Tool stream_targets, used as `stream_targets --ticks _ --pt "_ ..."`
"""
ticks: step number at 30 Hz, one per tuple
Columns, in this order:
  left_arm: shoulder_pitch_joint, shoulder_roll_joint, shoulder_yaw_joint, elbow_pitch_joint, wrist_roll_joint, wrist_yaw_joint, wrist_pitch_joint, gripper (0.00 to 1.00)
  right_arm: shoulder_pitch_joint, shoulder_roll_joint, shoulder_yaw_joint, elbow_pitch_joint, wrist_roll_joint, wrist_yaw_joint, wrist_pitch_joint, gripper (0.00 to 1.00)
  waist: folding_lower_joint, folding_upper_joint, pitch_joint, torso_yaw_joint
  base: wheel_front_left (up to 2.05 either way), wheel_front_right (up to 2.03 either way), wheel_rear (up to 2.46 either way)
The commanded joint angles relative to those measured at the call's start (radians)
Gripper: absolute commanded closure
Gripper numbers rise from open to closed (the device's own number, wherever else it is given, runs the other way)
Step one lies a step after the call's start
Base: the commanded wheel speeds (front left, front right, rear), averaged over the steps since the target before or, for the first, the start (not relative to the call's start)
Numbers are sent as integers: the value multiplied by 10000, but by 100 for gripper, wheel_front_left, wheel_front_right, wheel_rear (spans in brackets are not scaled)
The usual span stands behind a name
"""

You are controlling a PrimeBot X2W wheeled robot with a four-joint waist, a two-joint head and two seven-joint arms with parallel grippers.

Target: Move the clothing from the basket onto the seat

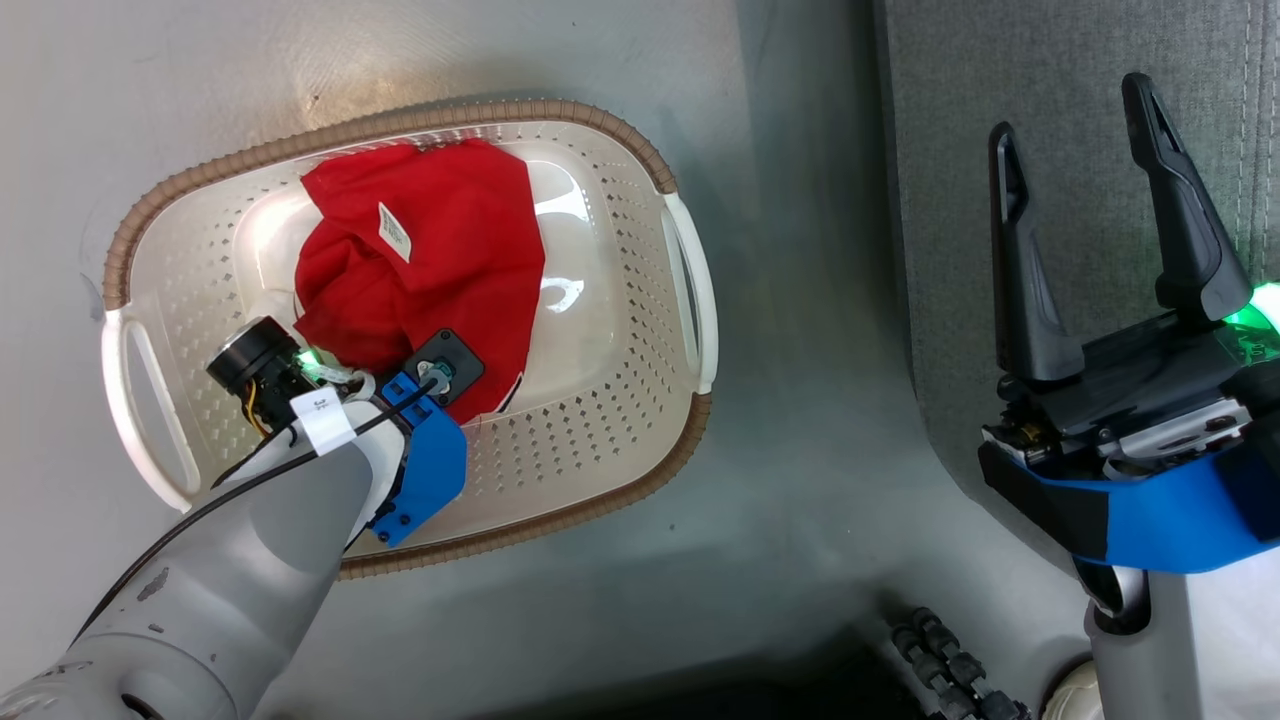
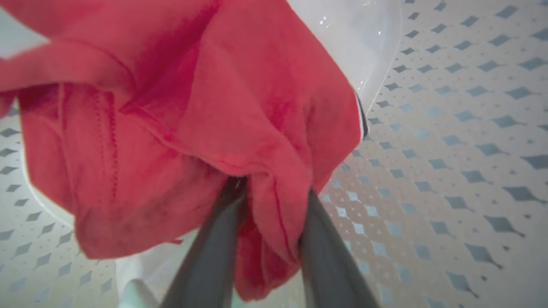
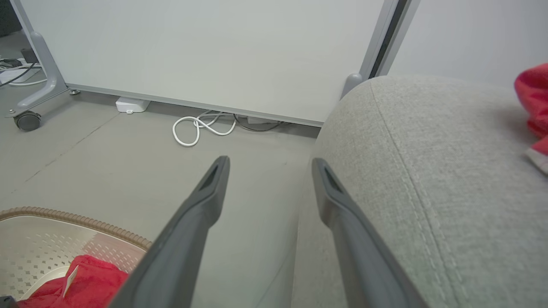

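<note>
Item: clothing (image 1: pixel 430 270), inside basket (image 1: pixel 520 108). Left gripper (image 2: pixel 272 201) closing on a fold, not yet secure; advised: once secure, lift clear above basket rim. Right gripper (image 1: pixel 1072 110), jaws apart, beside basket.

- The left end effector (image 2: pixel 272 194) has its two dark fingers (image 2: pixel 209 256) closing on a fold of the red clothing (image 2: pixel 192 107).
- The bunched clothing covers the upper left.
- The basket's (image 2: pixel 449 149) cream perforated wall shows at the right.
</note>
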Motion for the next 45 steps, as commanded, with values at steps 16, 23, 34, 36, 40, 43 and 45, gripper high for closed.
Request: stream_targets --ticks 16,23,34,36,40,43,45 --pt "179 -109 -33 -564 -686 -3 -957 100 -171 -94 -14 488 112 1 -4 0 -1 0 -1262 256 0 0 0" --pt "596 -333 -30 -859 -968 -3 -1773 100 25 -142 -66 918 202 1 -3 0 -1 0 -2462 579 0 0 0" --pt "1245 -512 -25 -1350 -1689 -3 -2656 100 678 -247 -177 1546 361 1 -3 0 -1 0 -4626 1167 0 0 0" --pt "1289 -482 128 -1561 -1844 -3 -2696 100 838 -256 -191 1643 384 1 -3 0 -1 0 -5012 1258 0 0 0" --pt "1557 -250 880 -2367 -1644 11 -2689 100 1112 -242 -231 1804 416 1 -3 0 -1 0 -5729 1392 0 0 0" --pt "1833 -114 1590 -3066 -1329 178 -2694 100 1330 -218 -229 1948 447 1 -3 0 -1 0 -6278 1457 0 0 0" --pt "1958 -64 1837 -3309 -1224 230 -2696 100 1405 -209 -215 1984 469 1 -2 0 -1 0 -6457 1471 0 0 0"
